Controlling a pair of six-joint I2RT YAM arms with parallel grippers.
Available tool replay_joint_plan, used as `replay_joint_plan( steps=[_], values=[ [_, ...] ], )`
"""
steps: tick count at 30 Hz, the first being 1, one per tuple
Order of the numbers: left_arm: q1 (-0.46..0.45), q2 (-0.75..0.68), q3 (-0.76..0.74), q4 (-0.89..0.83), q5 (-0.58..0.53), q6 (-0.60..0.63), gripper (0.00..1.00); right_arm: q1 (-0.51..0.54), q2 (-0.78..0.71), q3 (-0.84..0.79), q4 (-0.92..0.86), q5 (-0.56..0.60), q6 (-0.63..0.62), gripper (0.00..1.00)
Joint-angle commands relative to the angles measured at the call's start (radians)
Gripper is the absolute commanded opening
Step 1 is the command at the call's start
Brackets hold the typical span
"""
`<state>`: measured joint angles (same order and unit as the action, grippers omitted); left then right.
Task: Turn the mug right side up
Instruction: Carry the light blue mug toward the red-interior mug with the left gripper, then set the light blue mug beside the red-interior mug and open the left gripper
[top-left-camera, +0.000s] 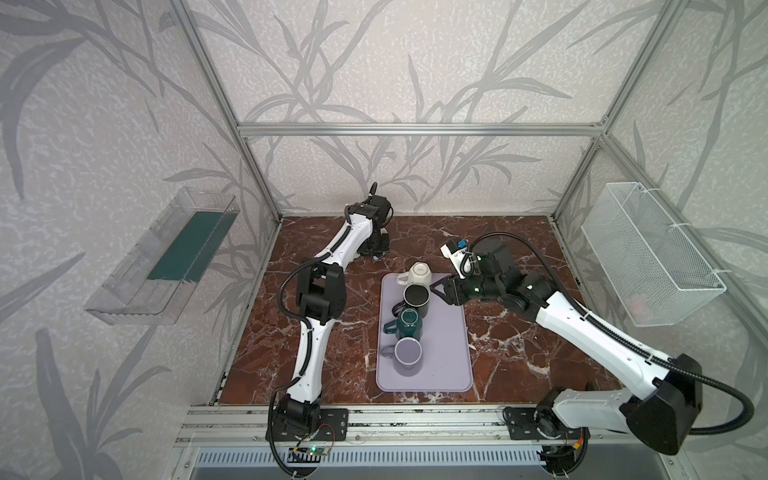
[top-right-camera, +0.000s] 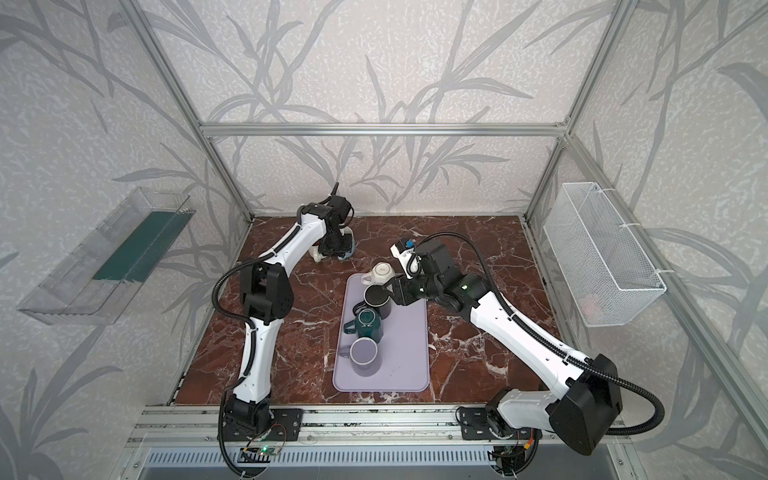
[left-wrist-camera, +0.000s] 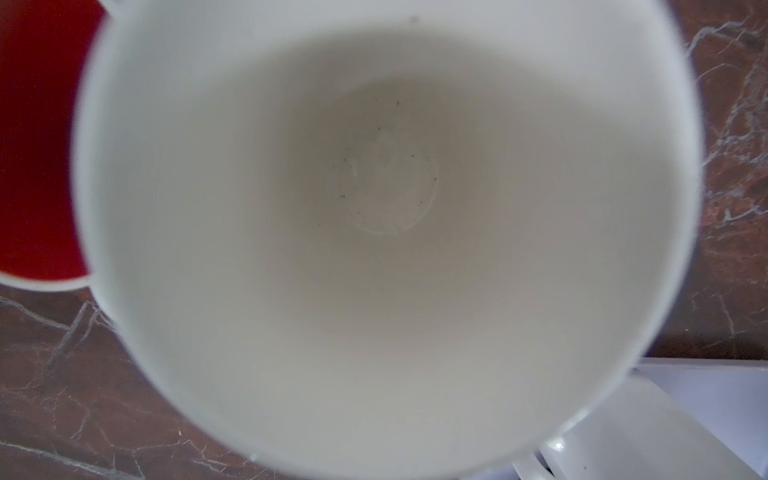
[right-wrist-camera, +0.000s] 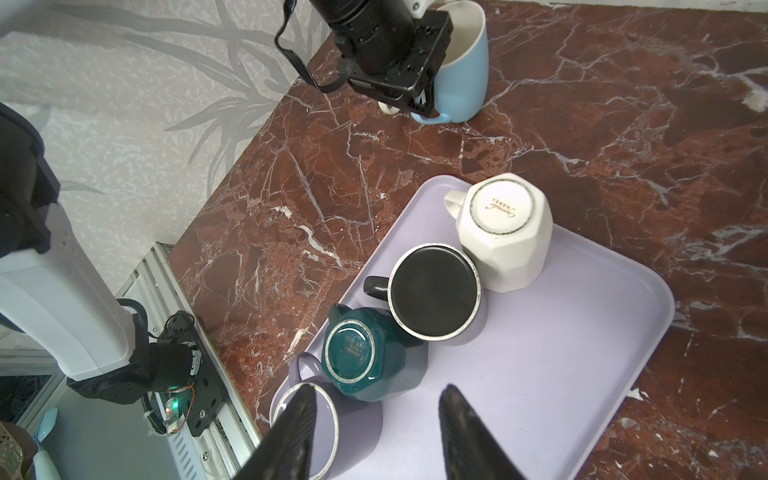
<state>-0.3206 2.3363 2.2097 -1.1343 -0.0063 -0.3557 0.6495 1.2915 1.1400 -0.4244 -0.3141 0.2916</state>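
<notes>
White mug (top-left-camera: 419, 274) inverted at upper end of tray (top-left-camera: 449, 353), frame centre (likely glazed ceramic: stiff, slick, breakable; grip handle); right claw (right-wrist-camera: 378, 390) spread beside it, left claw (right-wrist-camera: 417, 104) pinching blue mug (right-wrist-camera: 461, 62) up-left.

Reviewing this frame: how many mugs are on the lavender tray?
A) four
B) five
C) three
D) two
A: the white mug, black mug, teal mug and lavender mug sit in a row on the tray, while the blue mug stands off it on the table.
</notes>
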Motion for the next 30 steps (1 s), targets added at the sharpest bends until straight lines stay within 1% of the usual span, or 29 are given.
replay_joint_plan(
  steps=[1, 8, 15, 20, 22, 25, 30],
  values=[
    [-0.005, -0.005, 0.032, -0.016, -0.031, -0.011, 0.0, -0.006, -0.024, -0.009, -0.011, 0.003, 0.004, 0.49],
    [-0.004, -0.003, 0.019, -0.014, -0.037, -0.008, 0.0, -0.008, -0.027, -0.01, -0.012, 0.001, 0.004, 0.5],
    [-0.003, -0.005, 0.014, -0.017, -0.044, 0.003, 0.08, -0.007, -0.023, -0.013, -0.014, 0.0, 0.007, 0.5],
    [-0.004, -0.014, 0.013, -0.016, -0.031, 0.008, 0.22, -0.007, -0.023, -0.012, -0.016, -0.002, 0.003, 0.5],
    [-0.005, -0.017, 0.013, -0.013, -0.031, 0.01, 0.25, -0.008, -0.021, -0.012, -0.018, -0.002, 0.001, 0.5],
    [-0.004, -0.019, 0.013, -0.013, -0.032, 0.015, 0.27, -0.008, -0.02, -0.01, -0.019, -0.005, -0.004, 0.5],
    [-0.005, -0.031, 0.012, -0.014, -0.032, 0.018, 0.28, -0.007, -0.014, -0.002, -0.03, -0.008, -0.027, 0.5]
  ],
)
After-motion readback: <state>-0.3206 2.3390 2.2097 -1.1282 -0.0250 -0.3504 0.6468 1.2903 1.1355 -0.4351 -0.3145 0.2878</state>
